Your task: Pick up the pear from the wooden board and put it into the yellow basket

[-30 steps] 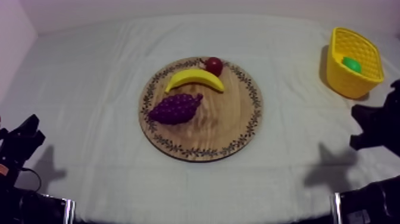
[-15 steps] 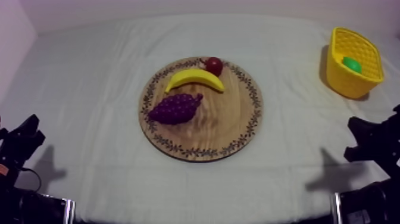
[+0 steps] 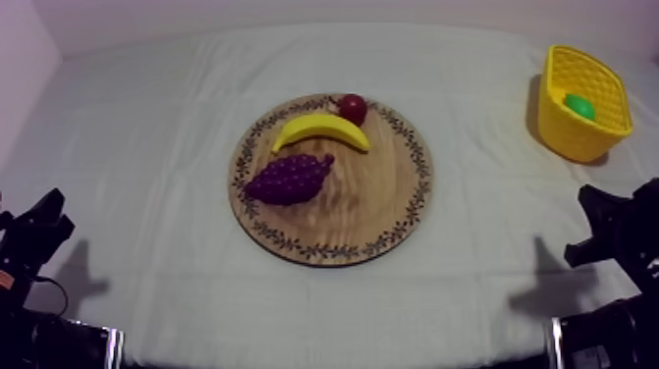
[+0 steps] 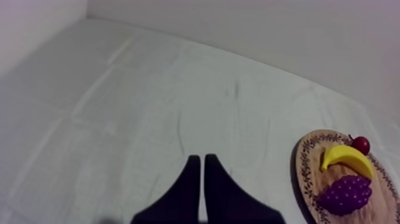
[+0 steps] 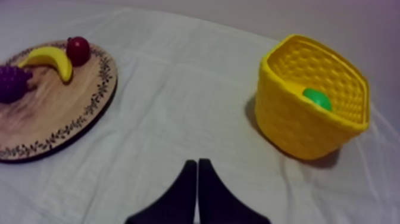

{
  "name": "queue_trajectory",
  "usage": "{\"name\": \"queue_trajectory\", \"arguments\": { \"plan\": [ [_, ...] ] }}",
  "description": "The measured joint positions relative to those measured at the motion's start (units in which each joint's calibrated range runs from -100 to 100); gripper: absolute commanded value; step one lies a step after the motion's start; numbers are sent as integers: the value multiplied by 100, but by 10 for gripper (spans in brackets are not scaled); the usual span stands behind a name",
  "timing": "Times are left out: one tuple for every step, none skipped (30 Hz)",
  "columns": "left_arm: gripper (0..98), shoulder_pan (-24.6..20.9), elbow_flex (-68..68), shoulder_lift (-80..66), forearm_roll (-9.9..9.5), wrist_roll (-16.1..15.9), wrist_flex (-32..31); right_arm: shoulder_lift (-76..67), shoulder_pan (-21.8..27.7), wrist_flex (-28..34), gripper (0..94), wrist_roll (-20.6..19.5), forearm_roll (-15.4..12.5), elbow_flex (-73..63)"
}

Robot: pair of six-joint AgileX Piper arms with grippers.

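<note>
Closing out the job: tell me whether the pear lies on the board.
No: the pear sits inside the yellow basket, apart from the board.

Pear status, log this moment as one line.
pear: in yellow basket | wooden board: banana, grapes, small red fruit | left gripper: shut | right gripper: shut | task: looks done

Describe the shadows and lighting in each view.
Top view: soft, even light; two grey shadows lie low on the cloth. Right wrist view: the basket throws a dark shadow by its base. Left wrist view: a thin shadow edges the board.
</note>
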Motion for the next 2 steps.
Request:
{"name": "queue_trajectory", "arguments": {
  "plan": [
    [1,0,0,0,0,0,0,0,0,0,5,69,0,2],
    [1,0,0,0,0,0,0,0,0,0,5,118,0,8]
  ]
}}
